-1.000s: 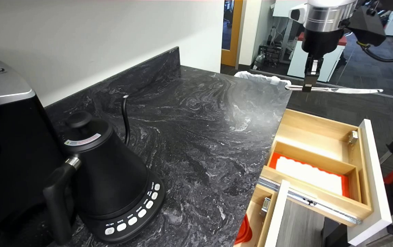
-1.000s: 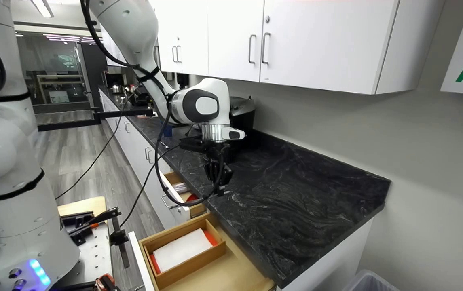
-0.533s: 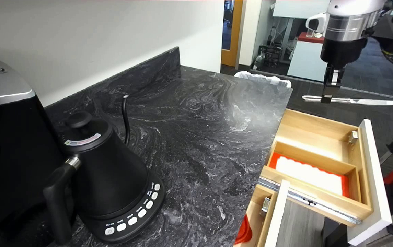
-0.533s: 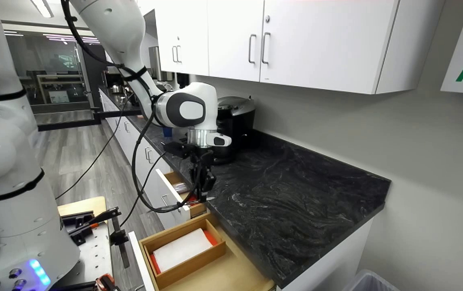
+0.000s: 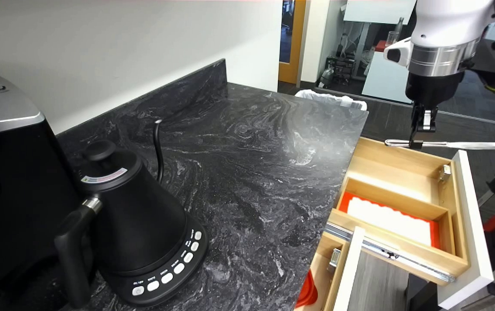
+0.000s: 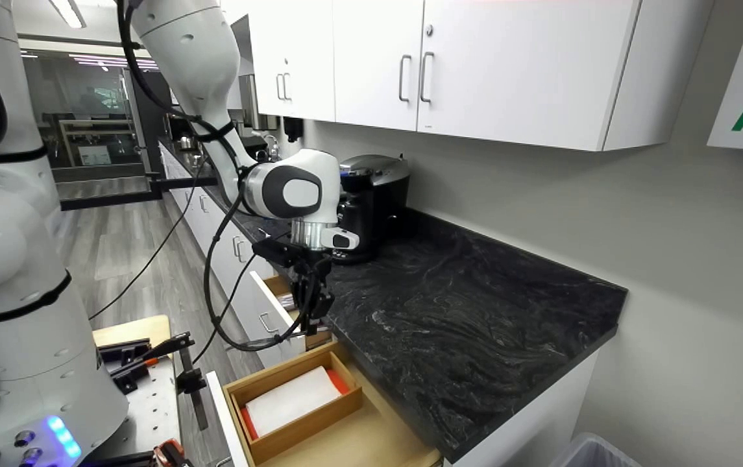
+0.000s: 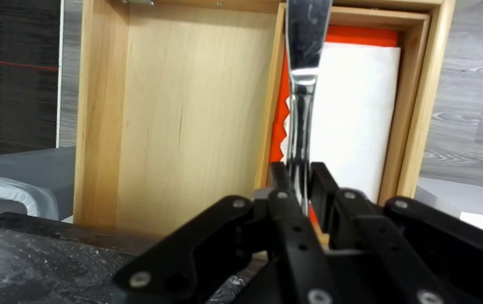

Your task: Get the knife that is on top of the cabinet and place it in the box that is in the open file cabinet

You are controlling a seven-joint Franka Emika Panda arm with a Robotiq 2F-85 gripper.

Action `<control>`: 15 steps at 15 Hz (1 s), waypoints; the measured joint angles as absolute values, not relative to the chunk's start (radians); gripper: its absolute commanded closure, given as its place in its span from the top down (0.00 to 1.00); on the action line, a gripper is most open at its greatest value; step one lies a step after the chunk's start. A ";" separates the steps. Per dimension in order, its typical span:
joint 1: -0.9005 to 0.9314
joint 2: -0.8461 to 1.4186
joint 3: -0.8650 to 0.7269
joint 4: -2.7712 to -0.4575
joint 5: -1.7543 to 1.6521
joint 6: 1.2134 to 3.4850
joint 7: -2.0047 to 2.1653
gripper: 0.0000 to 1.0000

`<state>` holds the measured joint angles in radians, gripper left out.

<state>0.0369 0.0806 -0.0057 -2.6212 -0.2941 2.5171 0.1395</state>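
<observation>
Knife point(image 7: 302, 97) is suspended approx. level above the open file cabinet drawer point(image 7: 190, 109), not yet in the box point(image 6: 309, 423); gripper point(image 7: 299, 179) is clamped on its handle, blade overhanging; bare metal, so prob. stiff, light, slick & hard to break; handle is the correct hold pt., though blade may swivel if knocked. Arm point(image 6: 193, 65) slopes downward, w/ gripper pointing approx. straight down.
</observation>
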 measured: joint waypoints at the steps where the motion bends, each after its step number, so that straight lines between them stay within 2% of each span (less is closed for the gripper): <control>1: 0.037 0.093 -0.006 -2.621 -0.294 2.533 0.139 0.06; 15: 0.039 0.173 -0.070 -2.612 -0.371 2.671 0.220 0.06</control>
<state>0.0392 0.1731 -0.0703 -2.6119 -0.3705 2.6707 0.2199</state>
